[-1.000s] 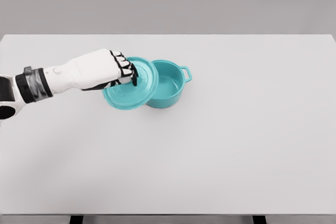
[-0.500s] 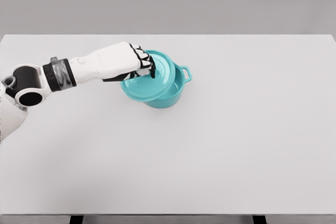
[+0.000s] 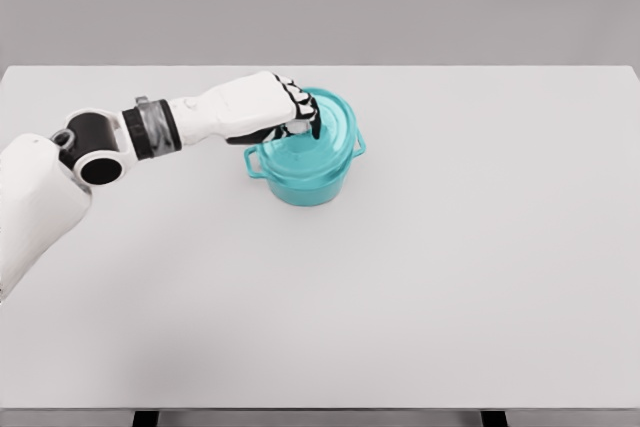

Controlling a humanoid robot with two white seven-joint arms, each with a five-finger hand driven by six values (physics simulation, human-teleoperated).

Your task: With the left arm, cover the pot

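One arm works alone: the left hand [image 3: 262,107] reaches in from the lower left, forearm stretched across the desk [image 3: 450,277], its fingers [image 3: 305,112] curled down and clamped on the knob of the teal lid [image 3: 325,137]. White desk, plain grey wall behind. That lid sits tilted over the teal pot [image 3: 305,182] at the desk's far middle, pot handles pointing left and right
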